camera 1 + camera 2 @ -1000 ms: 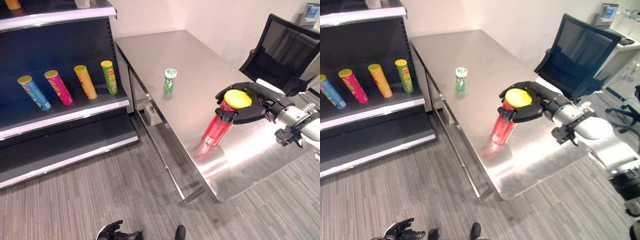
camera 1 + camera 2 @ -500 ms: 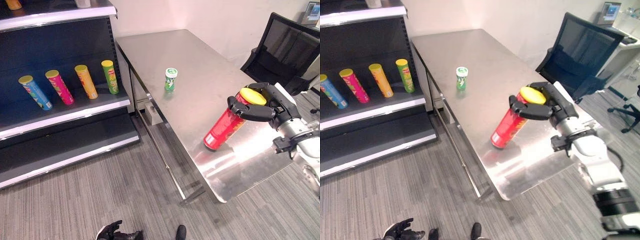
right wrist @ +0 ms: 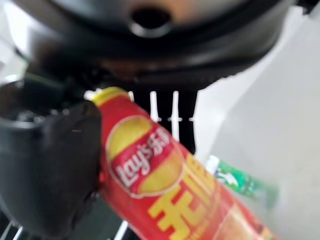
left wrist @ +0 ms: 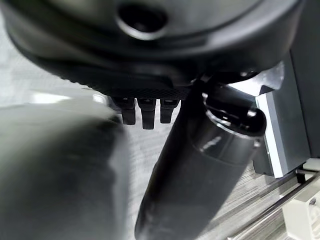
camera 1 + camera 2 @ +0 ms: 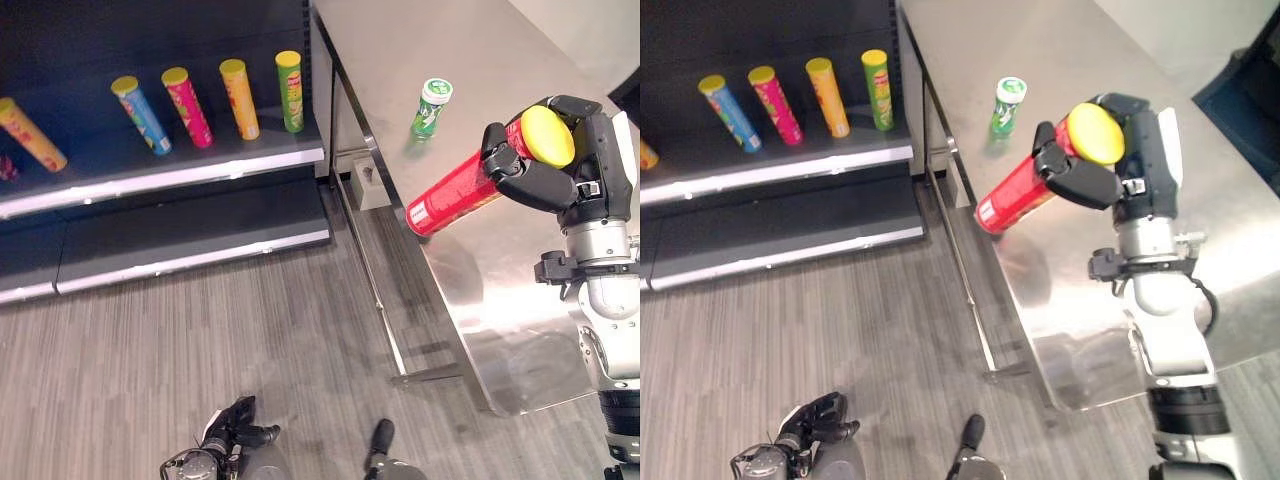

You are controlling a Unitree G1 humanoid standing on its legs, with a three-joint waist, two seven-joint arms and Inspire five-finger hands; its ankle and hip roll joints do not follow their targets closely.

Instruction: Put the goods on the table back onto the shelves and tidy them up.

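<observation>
One can in grip: the right robot hand (image 5: 560,165) has fingers and thumb curled round the red can (image 5: 462,190) near its yellow lid; the can is lifted clear of the tabletop (image 5: 500,60), tilted, with its base pointing toward the shelf side.
Left robot hand: the left robot hand (image 5: 235,430) hangs low above the floor (image 5: 200,340), idle; its fingers are spread open and hold nothing.
Goods not yet stored: a small green can (image 5: 430,106) stands upright on the tabletop, well apart from the red can.
Shelf: four cans stand in a row on the middle shelf (image 5: 200,165), blue (image 5: 140,112), pink (image 5: 188,105), orange (image 5: 238,97) and green (image 5: 290,90); one more orange can (image 5: 30,133) stands further left.
Step in hand: I judge this is the carrying step, the red can is picked up and not yet placed.
Next move: the hand must bring the can across the gap to the shelf, turn it upright, and set it beside the green can without knocking the row.
</observation>
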